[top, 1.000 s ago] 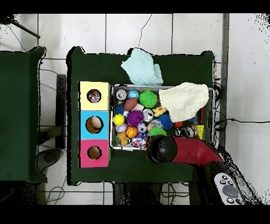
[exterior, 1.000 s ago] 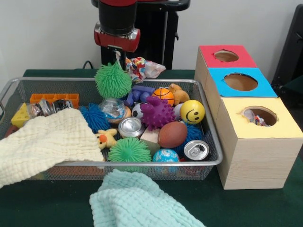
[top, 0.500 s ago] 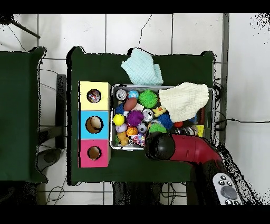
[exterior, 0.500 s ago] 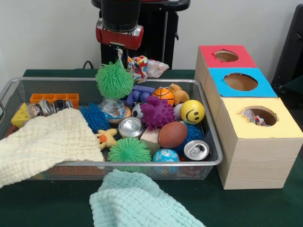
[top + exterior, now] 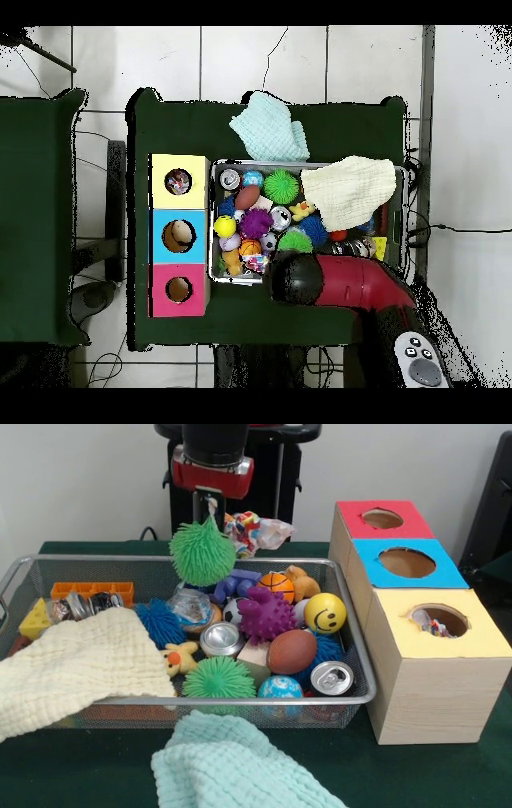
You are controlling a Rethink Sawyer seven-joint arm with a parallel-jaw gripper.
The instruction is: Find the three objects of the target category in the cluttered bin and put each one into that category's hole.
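Beyond the wire bin point(image 5: 240, 700) of toys, the green spiky ball point(image 5: 202, 552) hangs above its far rim, pinched only by the short white loop at its top in the clenched gripper point(image 5: 210, 504), so a swing toward the boxes point(image 5: 436, 656) could pull it free.

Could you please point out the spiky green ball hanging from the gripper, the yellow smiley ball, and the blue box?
spiky green ball point(image 5: 202, 552), front view, middle of its body.
yellow smiley ball point(image 5: 325, 613), front view, its printed face.
blue box point(image 5: 436, 573), front view, top panel beside the hole.
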